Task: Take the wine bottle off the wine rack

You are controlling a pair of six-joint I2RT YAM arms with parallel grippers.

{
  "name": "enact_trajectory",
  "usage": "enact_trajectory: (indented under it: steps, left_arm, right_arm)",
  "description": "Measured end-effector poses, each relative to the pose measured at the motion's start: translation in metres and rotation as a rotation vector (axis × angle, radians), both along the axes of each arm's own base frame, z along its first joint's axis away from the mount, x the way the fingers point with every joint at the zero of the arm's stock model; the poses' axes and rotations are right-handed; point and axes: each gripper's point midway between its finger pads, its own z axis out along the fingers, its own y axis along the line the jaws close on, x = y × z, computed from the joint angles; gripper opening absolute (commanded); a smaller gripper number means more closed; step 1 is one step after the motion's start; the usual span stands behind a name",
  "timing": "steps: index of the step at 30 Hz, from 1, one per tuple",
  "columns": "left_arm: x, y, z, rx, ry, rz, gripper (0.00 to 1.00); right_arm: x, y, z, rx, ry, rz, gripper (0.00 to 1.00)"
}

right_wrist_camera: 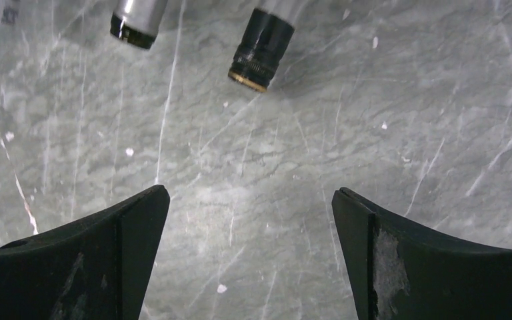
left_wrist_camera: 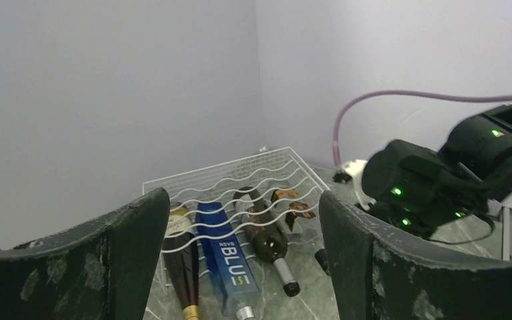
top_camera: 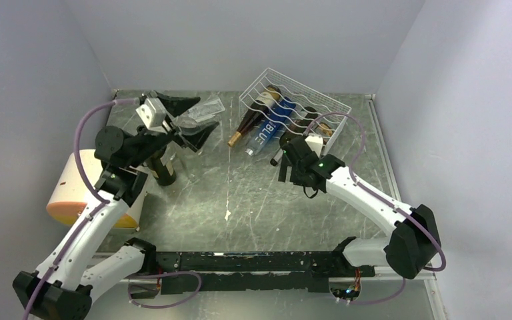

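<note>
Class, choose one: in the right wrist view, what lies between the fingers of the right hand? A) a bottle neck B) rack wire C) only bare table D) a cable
C: the right hand is open over bare table; the nearest bottle cap lies beyond its fingertips.

Soft, even overhead light, faint shadows, mild glare on the tabletop (right_wrist_camera: pixel 253 193)

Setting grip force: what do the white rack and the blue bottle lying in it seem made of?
White wavy-rowed wire rack: thin bent rods, probably painted or coated metal, matte. Blue labelled bottle: glossy sheen, glass or hard plastic; cannot tell which.
</note>
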Motion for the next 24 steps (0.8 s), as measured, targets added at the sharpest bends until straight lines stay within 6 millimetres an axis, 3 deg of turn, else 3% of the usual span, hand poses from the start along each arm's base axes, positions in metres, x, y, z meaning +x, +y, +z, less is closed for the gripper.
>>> enact_trajectory:
  steps: [9, 16, 24]
  left_arm:
    - [-0.033, -0.015, -0.009, 0.048, -0.103, 0.049, 0.86]
    - [-0.02, -0.011, -0.021, 0.069, -0.093, 0.14, 0.85]
    - [-0.018, -0.009, -0.032, 0.084, -0.087, 0.196, 0.85]
  right_arm:
    - [0.037, -0.007, 0.013, 0.053, -0.145, -0.138, 0.97]
    - [0.072, -0.031, 0.002, 0.12, -0.192, -0.259, 0.97]
    - [0.093, -0.025, -0.026, 0.151, -0.18, -0.262, 0.92]
